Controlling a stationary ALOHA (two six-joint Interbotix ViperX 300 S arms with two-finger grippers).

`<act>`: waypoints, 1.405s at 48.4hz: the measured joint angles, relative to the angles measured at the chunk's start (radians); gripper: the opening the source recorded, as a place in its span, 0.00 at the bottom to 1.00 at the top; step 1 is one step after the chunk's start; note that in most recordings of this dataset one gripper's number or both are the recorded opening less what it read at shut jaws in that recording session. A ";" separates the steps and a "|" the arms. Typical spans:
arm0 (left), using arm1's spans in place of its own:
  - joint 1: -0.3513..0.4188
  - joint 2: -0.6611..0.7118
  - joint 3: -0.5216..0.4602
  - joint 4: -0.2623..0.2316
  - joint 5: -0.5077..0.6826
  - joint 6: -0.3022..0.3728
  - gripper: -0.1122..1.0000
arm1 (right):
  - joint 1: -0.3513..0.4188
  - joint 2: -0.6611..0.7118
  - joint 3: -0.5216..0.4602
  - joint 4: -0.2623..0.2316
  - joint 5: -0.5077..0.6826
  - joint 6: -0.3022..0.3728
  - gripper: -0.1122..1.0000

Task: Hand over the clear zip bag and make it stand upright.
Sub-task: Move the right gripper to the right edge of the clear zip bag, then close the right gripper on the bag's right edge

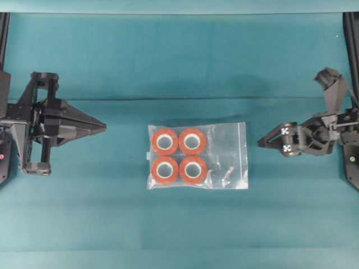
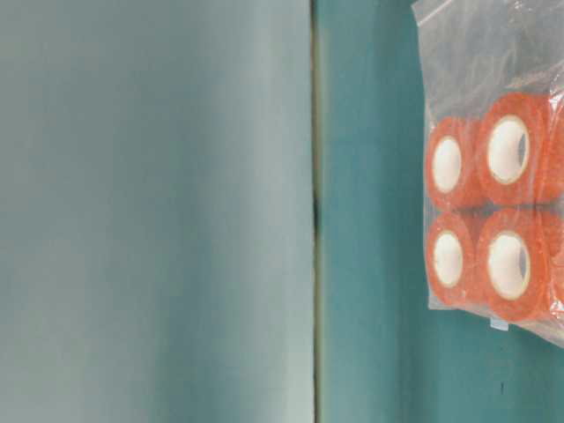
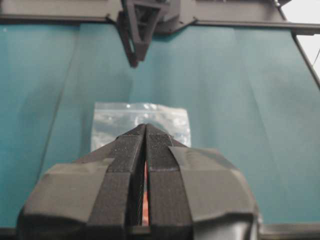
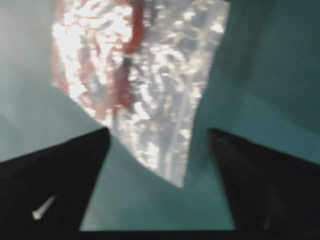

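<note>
Bag (image 1: 197, 155) first: I see it lying flat on the teal cloth (image 1: 179, 61), about midway between my two arms, touched by neither. It is clear and crinkly, and four orange-red rolls (image 1: 178, 155) with white cores sit in a two-by-two block in its left half in the overhead view. The right half holds no rolls, only wrinkled plastic, with a strip running along that right edge.

My left gripper (image 1: 104, 126) is at the left of the table, pointing toward the bag and well apart from it. Its fingers (image 3: 125, 165) are pressed together with nothing between them; from the left wrist camera I look over their tips at the bag (image 3: 141, 122) lying ahead.

My right gripper (image 1: 261, 143) is at the right, turned on its side, its tips near the bag's right edge but not touching. Its jaws stand wide apart. In the blurred right wrist view, the two dark fingers (image 4: 60, 175) frame a corner of the bag (image 4: 150, 90), which lies between and beyond them on the cloth.

From table level I see only the end of the bag with the rolls (image 2: 493, 203), at the right edge of the picture.
</note>
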 measured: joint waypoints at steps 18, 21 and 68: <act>0.009 0.000 -0.002 0.000 0.002 0.000 0.09 | 0.038 0.244 -0.051 0.005 -0.143 0.061 0.93; 0.011 0.002 0.000 0.000 0.002 0.000 0.09 | 0.061 0.288 -0.064 0.006 -0.176 0.089 0.93; 0.011 -0.008 0.000 0.000 0.005 -0.006 0.09 | 0.183 0.575 -0.186 0.011 -0.466 0.256 0.93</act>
